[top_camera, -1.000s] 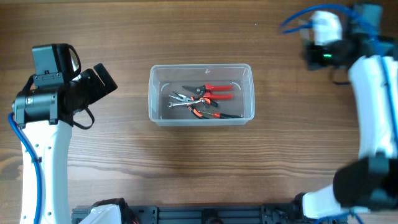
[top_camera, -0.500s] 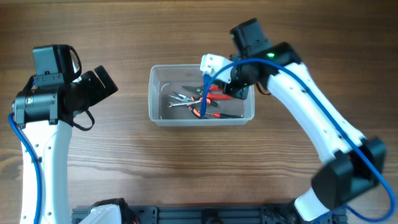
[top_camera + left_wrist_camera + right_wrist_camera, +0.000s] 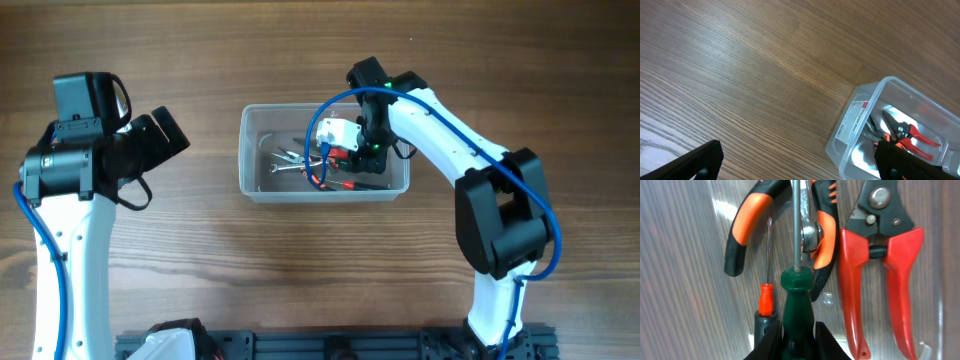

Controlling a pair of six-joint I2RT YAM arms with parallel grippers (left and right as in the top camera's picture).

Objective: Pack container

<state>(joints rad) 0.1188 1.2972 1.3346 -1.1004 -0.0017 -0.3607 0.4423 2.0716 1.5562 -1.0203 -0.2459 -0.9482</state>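
- Container [image 3: 322, 107] sits mid-frame in the overhead view, flat on the bench [image 3: 300, 280]. Its long side runs left-right, and the tools show through the clear walls.
- Your R hand [image 3: 797, 337] is down inside the container, toward its right half in the overhead view. The R arm [image 3: 450, 140] comes in from the container's upper right.
- R hand is pinching the green-handled screwdriver [image 3: 797, 297]. The fingers are pressed onto both sides of the handle at the bottom of the R wrist frame, w/ the shaft pointing to the top of the frame.
- The shaft runs up between the two orange-and-black grips of the pliers [image 3: 737, 235] and meets a silver piece [image 3: 810, 236]. That's prob. a spanner head, but the view's too tight to be sure.
- Just left of the green handle is a small red-handled screwdriver [image 3: 766, 297], its thin shaft parallel to the big one.
- On the right of that frame are the red-handled cutters [image 3: 880, 265], pivot at the top and grips toward the bottom.
- Your L hand [image 3: 797, 160] is spread wide w/ nothing between the fingers. It hovers over bare bench at the left of the overhead view, well apart from the container.
- In the L wrist cam the container is at lower right. There's a white label [image 3: 855, 120] on its near end wall, and red and orange grips show through the plastic.
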